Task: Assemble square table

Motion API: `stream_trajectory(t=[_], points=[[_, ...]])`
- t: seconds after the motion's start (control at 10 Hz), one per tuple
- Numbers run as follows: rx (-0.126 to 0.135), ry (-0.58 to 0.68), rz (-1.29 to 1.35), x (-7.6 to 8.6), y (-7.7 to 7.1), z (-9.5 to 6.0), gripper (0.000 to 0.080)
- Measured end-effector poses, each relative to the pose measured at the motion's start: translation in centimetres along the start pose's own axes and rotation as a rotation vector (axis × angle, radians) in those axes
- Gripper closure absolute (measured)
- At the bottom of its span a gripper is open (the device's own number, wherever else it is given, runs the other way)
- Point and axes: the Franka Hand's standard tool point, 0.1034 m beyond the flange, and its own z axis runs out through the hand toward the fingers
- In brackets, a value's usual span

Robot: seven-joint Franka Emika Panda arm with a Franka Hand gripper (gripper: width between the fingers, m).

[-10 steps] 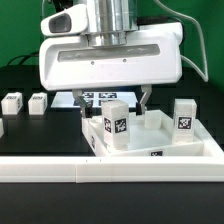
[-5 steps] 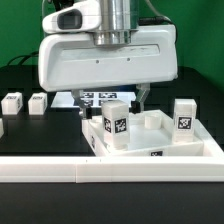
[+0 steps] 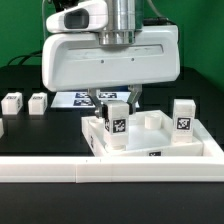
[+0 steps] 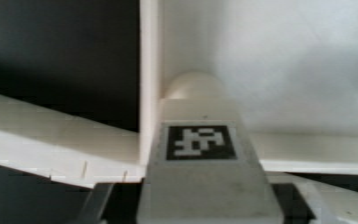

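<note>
A bulky, smooth white robot gripper (image 3: 118,100) hangs over a matte black table (image 3: 30,135). Its two dark, narrow fingers (image 3: 101,97) straddle the top of a short, white, blocky upright leg (image 3: 117,124). They look clamped against its two sides, though the contact itself is too small to see sharply.

This leg stands inside the square tabletop (image 3: 150,137), at the corner nearest the exterior view's left. The tabletop is a shallow tray of glossy white plastic with a raised rim. The leg's front face carries a square black-and-white tag.

In the wrist view the same leg (image 4: 202,150) fills the middle. It is a pale squared post with a rounded tip, its tag facing the camera, set against the tray's flat white floor (image 4: 274,60).

A second leg (image 3: 185,113), also tagged, stands upright by the tray's near corner on the exterior view's right. Two more legs (image 3: 12,102) (image 3: 38,101) sit side by side, well apart from the tray, on the exterior view's left.

The thin, flat marker board (image 3: 78,99) lies behind the tray. A long white border wall (image 3: 110,172) runs along the table's front edge, just in front of the tray.
</note>
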Motion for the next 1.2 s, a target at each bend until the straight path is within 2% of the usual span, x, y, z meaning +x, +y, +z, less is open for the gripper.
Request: stream_trajectory(t=[0.3, 0.7, 1.2], points=[[0.0, 0.0, 0.052, 0.0, 0.0, 0.0, 0.0509], [0.002, 0.001, 0.292, 0.0, -0.04, 0.01, 0.0509], [0.005, 0.023, 0.895, -0.15, -0.21, 0.16, 0.0508]])
